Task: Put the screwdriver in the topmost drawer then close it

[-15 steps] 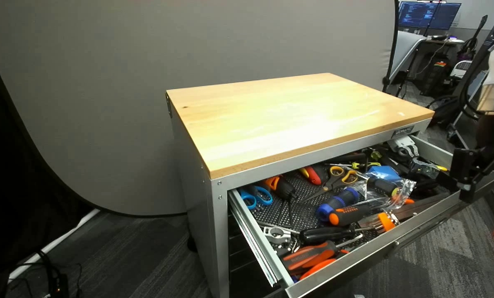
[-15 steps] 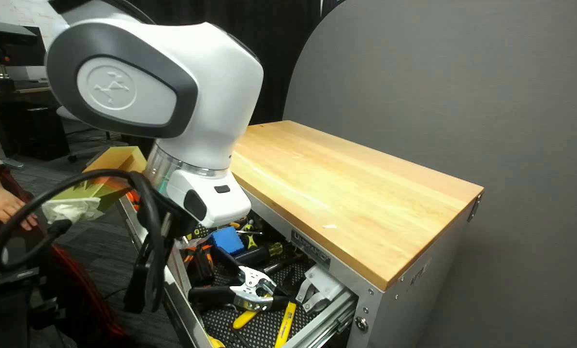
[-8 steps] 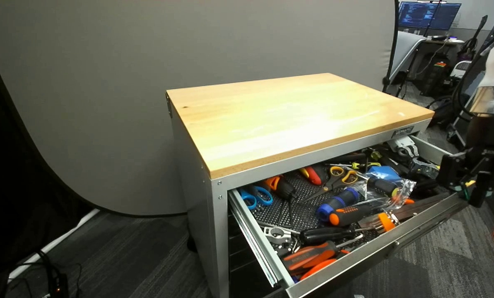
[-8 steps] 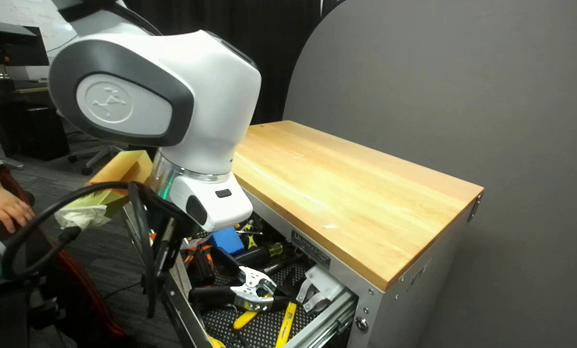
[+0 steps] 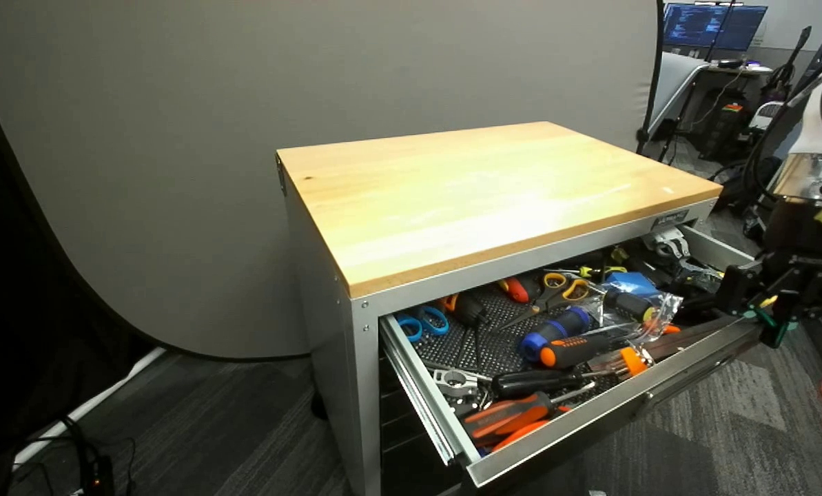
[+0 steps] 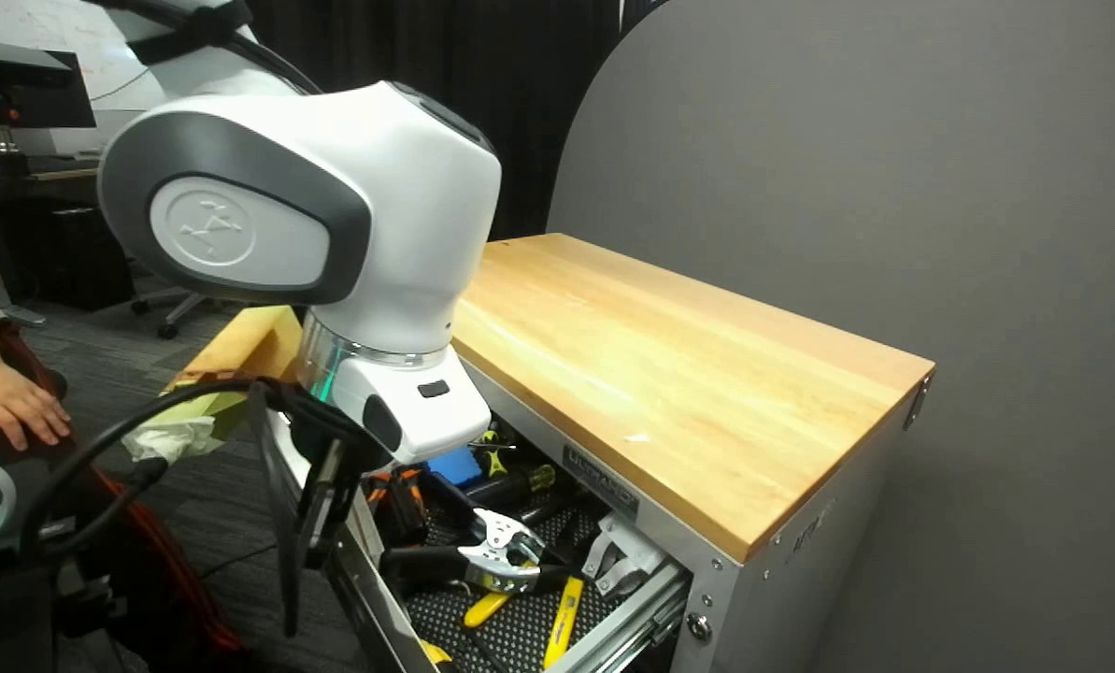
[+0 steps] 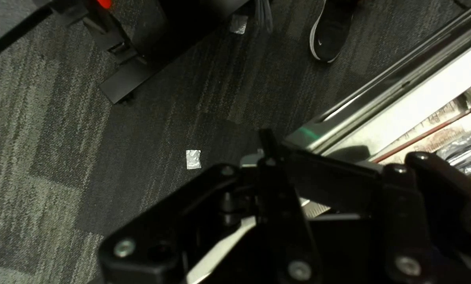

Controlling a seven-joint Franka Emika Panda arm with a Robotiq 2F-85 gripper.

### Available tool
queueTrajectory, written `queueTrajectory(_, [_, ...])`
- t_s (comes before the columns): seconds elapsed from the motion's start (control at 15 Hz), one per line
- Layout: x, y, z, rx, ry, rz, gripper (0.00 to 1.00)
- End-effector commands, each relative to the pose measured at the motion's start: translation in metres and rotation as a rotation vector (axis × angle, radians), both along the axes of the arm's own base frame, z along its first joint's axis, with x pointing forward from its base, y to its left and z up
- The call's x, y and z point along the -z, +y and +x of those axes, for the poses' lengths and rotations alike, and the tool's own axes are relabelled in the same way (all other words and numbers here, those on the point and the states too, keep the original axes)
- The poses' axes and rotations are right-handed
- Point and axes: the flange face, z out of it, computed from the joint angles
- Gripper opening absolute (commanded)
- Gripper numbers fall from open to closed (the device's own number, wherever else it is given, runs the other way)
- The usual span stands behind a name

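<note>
The topmost drawer of the wood-topped cabinet is pulled out and full of tools. Among them, by a clear plastic bag, lies a short black tool with a yellow end, which looks like the screwdriver. My gripper is low at the drawer's front, near its right end in that exterior view. In the wrist view the gripper has its jaws drawn together, overlapping the drawer's front wall. No tool shows between the fingers. Whether they touch the metal edge is hard to tell.
The wooden top overhangs the drawer's back. Scissors, a blue-ringed tool and a large clamp fill the drawer. A person's hand and a yellow box are near the arm. A shoe stands on the floor.
My gripper has come down and moved left in an exterior view, and its jaws have closed. Within the last half second the drawer has slid slightly inward, carrying its tools along.
</note>
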Motion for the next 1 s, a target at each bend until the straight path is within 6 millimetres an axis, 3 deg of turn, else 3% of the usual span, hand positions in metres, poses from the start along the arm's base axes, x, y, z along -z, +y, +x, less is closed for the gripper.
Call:
queueTrajectory(0.0, [0.005, 0.001, 0.01, 0.035, -0.1, 0.001, 0.09])
queueTrajectory(0.6, [-0.002, 0.034, 0.06, 0.029, -0.339, 0.016, 0.08])
queueTrajectory(0.8, [-0.001, 0.026, 0.053, -0.079, -0.217, -0.07, 0.08])
queueTrajectory(0.93, [-0.01, 0.022, 0.05, -0.119, -0.167, -0.122, 0.11])
